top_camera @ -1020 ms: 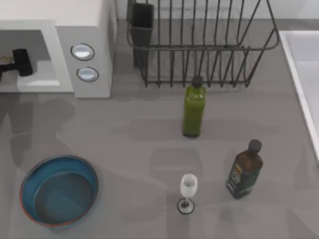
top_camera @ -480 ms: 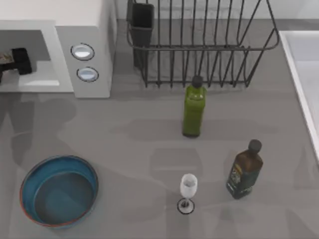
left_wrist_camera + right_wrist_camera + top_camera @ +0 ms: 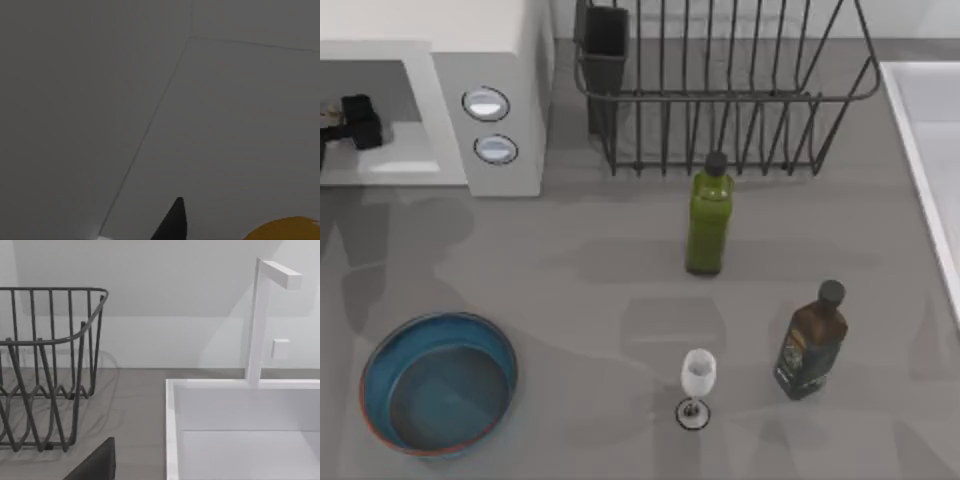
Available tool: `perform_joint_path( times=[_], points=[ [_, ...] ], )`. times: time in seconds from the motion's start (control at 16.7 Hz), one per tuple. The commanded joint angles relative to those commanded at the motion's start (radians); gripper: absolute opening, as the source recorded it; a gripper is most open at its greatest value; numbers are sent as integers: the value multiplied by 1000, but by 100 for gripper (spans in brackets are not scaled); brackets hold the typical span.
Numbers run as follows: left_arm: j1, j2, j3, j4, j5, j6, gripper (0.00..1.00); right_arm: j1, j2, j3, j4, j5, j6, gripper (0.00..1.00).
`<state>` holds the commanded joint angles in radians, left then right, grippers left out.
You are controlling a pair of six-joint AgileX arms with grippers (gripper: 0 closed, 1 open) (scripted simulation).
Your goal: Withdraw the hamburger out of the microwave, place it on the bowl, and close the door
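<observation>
**AgileX rig at the open microwave, hamburger inside the cavity, bowl waiting empty.**

On the grey bench [image 3: 620, 300], the white microwave [image 3: 430, 30] stands at the far left, its cavity open to me. The blue bowl [image 3: 438, 318] sits well apart from it, toward the near left corner. My left end effector [image 3: 358, 122] is inside the cavity, with the hamburger [image 3: 287, 230] just beside it; I cannot tell whether it is gripping. My right end effector [image 3: 95, 465] is away from the wire rack [image 3: 45, 365], facing it and the sink, state also unclear. I see 2 risks: a weak hold could drop the hamburger on the bench, or the cavity frame could knock it loose on the way out.
</observation>
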<state>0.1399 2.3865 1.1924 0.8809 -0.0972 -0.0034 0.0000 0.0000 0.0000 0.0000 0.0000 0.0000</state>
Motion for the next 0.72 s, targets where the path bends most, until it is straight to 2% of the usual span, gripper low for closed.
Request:
perform_joint_path(
  times=[0.3, 0.72],
  points=[
    [21, -38, -112, 81, 19, 7, 0, 0, 0, 0, 0, 0, 0, 100],
    [97, -180, -574, 375, 90, 31, 0, 0, 0, 0, 0, 0, 0, 100]
  ],
)
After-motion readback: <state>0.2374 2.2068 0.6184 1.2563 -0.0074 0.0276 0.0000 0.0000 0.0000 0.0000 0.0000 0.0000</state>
